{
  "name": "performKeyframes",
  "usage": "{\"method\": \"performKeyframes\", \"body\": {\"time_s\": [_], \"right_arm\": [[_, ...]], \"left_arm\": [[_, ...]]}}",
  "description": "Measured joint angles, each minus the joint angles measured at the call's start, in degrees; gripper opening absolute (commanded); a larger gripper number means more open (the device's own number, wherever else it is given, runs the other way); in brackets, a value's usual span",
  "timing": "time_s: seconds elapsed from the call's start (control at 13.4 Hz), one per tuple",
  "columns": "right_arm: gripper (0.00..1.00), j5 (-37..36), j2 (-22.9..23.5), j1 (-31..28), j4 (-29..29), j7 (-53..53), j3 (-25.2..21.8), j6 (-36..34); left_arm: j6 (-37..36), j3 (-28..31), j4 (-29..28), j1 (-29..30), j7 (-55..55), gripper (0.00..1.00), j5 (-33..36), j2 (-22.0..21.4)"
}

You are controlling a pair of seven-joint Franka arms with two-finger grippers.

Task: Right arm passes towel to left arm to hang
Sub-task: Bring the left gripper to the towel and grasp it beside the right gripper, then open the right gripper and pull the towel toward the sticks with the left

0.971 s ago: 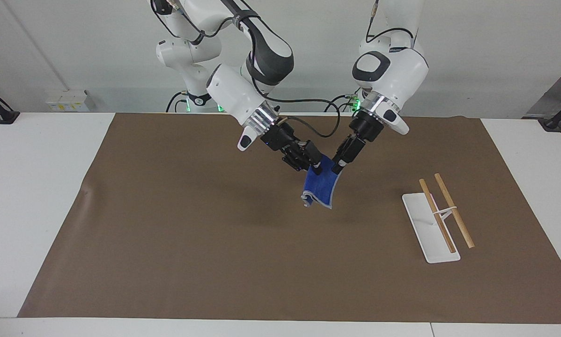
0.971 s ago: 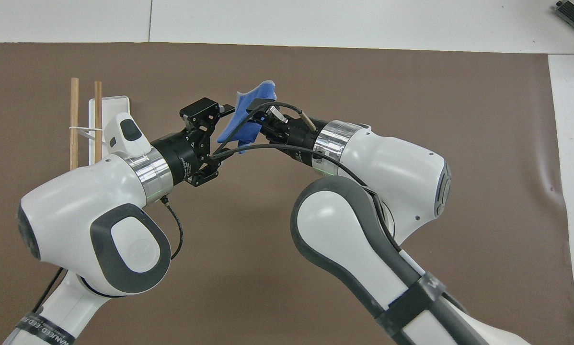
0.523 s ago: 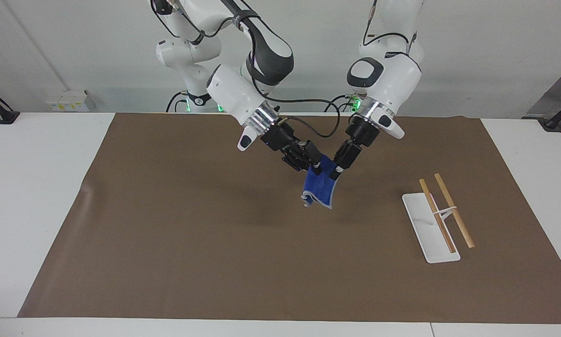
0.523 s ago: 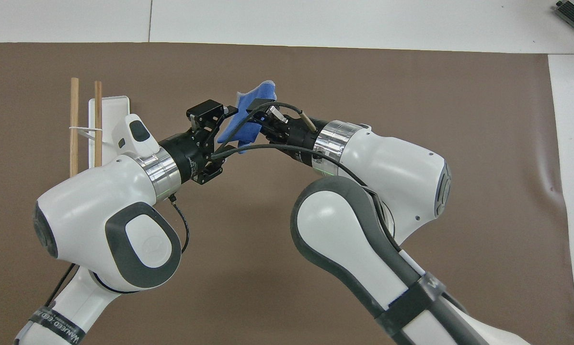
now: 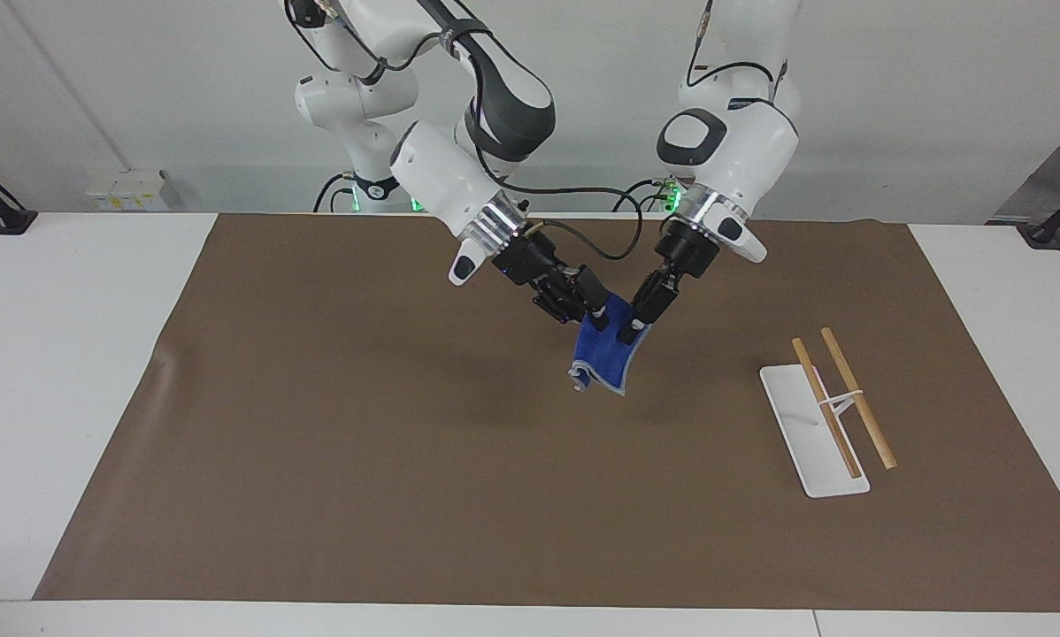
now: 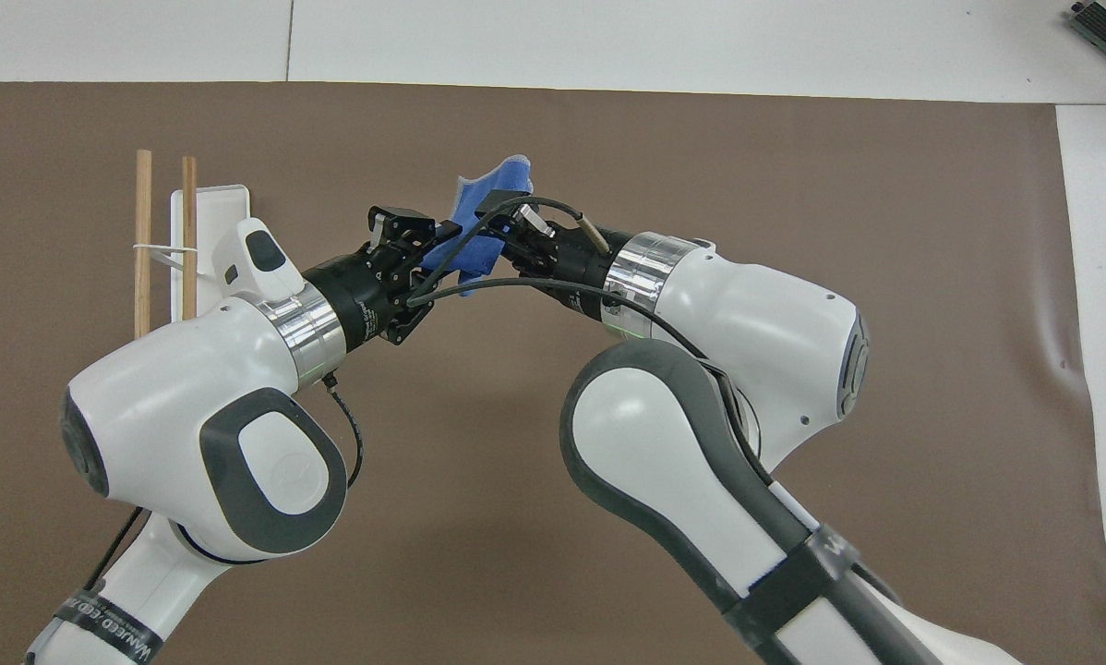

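Towel (image 5: pixel 608 354) is hanging above the surface (image 5: pixel 318 442), right gripper (image 5: pixel 594 311) jaws pinching its top edge; left gripper (image 5: pixel 629 334) jaws are closing on it alongside.

The towel (image 6: pixel 493 208) hides the left gripper's (image 6: pixel 439 242) fingertips, so its grip is unclear.

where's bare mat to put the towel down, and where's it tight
Bare mat runs from under the towel toward the right arm's end. Tight spots: the rack at the left arm's end, and mid-air where the right claw and left claw meet on the towel.
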Motion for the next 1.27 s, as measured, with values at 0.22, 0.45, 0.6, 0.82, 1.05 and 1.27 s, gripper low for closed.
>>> {"method": "performKeyframes", "body": {"time_s": [0.22, 0.45, 0.6, 0.82, 1.05, 1.27], "right_arm": [[0.0, 0.0, 0.0, 0.0, 0.0, 0.0, 0.0, 0.0], [0.0, 0.0, 0.0, 0.0, 0.0, 0.0, 0.0, 0.0], [0.21, 0.0, 0.0, 0.0, 0.0, 0.0, 0.0, 0.0], [0.67, 0.0, 0.0, -0.1, -0.1, 0.0, -0.1, 0.0], [0.75, 0.0, 0.0, -0.2, -0.8, 0.0, -0.4, 0.0], [0.78, 0.0, -0.1, -1.1, -1.6, 0.0, -0.6, 0.0]], "left_arm": [[0.0, 0.1, 0.0, 0.0, 0.2, 0.0, 0.0, 0.0], [0.0, 0.1, 0.0, 0.0, 2.1, 0.0, 0.0, 0.0], [0.0, 0.2, 0.0, 0.0, 3.4, 0.0, 0.0, 0.0], [0.0, 0.5, 0.0, 0.2, 5.8, 0.0, 0.0, 0.0], [0.0, 1.2, 0.0, 1.6, 9.0, 0.0, 0.0, 0.1], [0.0, 1.3, 0.0, 4.1, 11.8, 0.0, 0.0, 0.3]]}}
